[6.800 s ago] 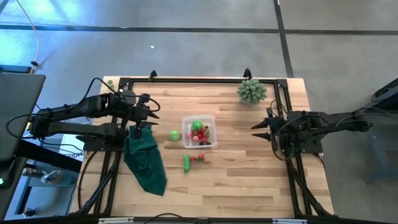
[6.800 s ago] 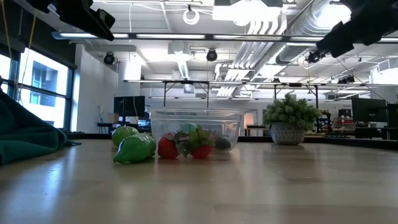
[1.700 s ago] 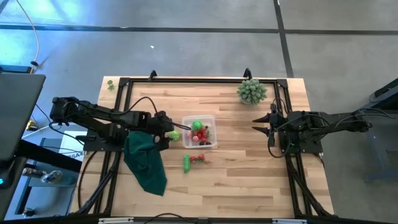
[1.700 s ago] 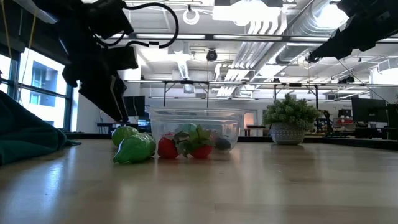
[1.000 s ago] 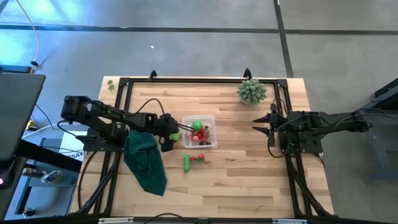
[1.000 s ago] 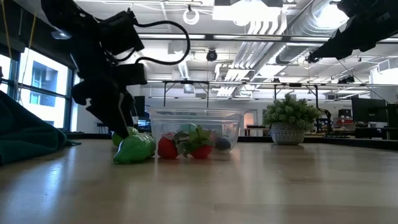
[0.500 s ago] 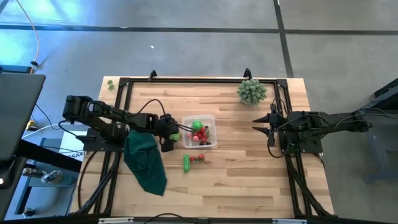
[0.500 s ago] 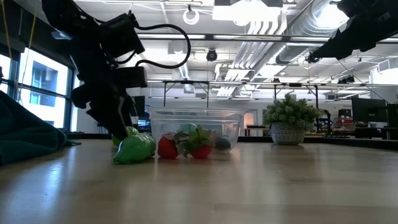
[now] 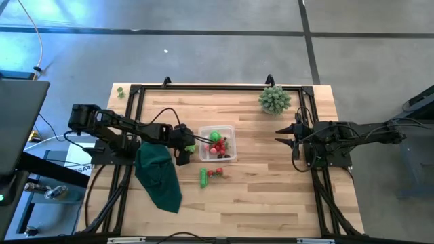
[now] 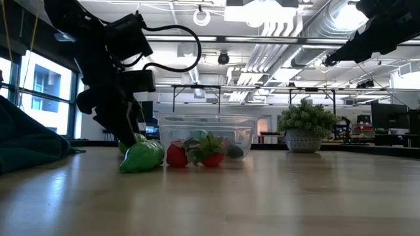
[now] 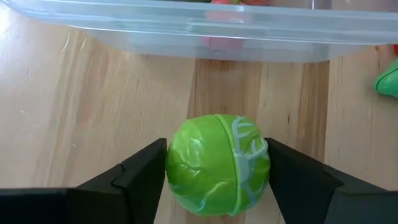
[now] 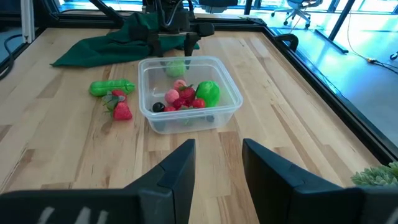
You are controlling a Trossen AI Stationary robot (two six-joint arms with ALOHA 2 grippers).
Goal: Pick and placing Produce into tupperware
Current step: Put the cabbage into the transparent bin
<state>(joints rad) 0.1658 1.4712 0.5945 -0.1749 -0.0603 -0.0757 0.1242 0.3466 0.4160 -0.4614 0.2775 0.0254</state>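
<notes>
Left hand (image 11: 217,180) clasps a green cabbage-like ball (image 11: 217,165) on the desk (image 9: 271,196), the tupperware (image 9: 217,143) just ahead, already holding several pieces. A green pod (image 9: 203,177) and strawberries (image 9: 218,173) remain outside. Right hand (image 9: 285,134) waits, fingers apart.

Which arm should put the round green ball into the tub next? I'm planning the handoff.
Left. Its claw already brackets the green ball beside the tupperware. The right claw waits open, far off by the table's right edge.

Wooden table (image 9: 271,196): tupperware (image 9: 231,157), cloth (image 9: 159,177) (dark green).
</notes>
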